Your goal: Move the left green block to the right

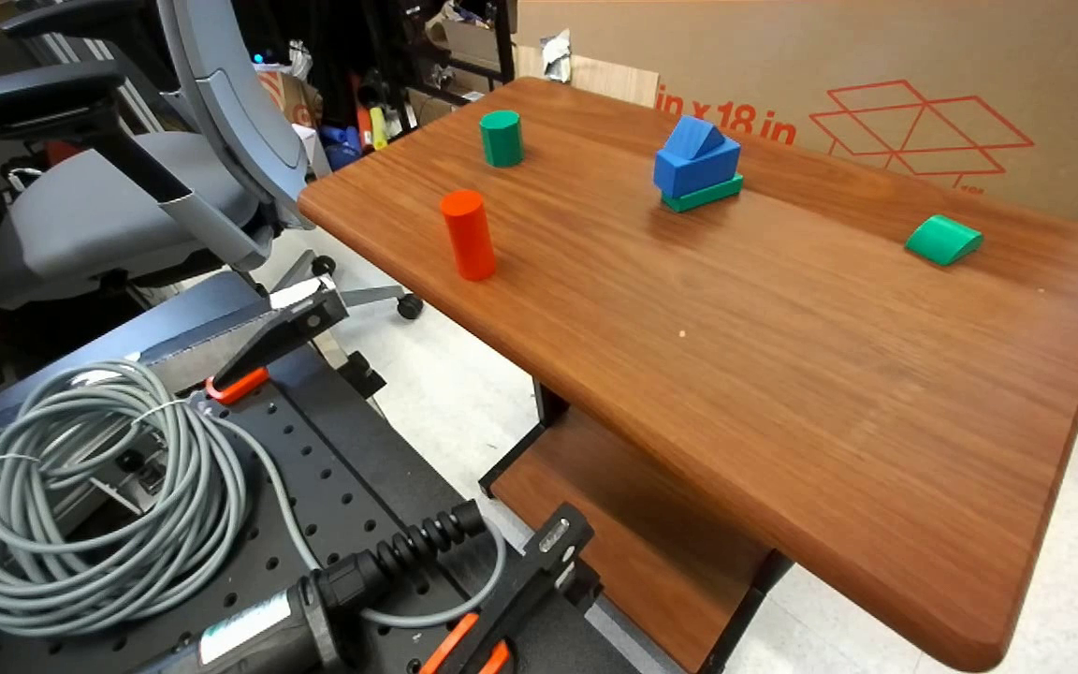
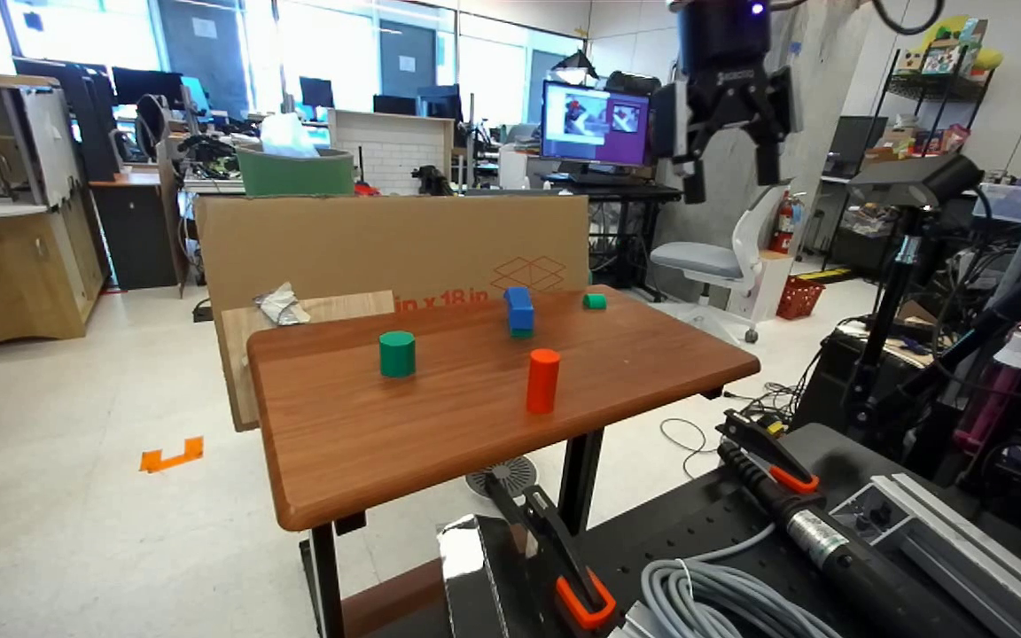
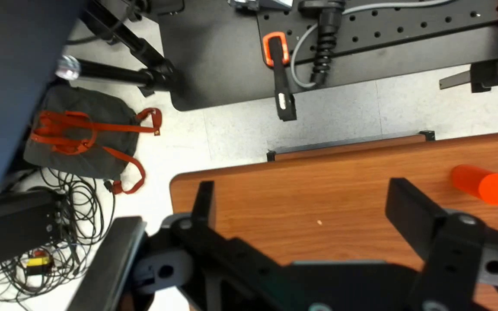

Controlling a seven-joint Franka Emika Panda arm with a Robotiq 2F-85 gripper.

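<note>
Up high, the hand gapes wide, gripping nothing! The left green block stands on the worktop, at nine o'clock from the red cylinder in an exterior view. None of it's done, I'd judge: grasp, carry and release all remain.

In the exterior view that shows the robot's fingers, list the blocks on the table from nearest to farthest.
Nearest first: red cylinder, left green block, blue-and-green stack, rounded green block.
</note>
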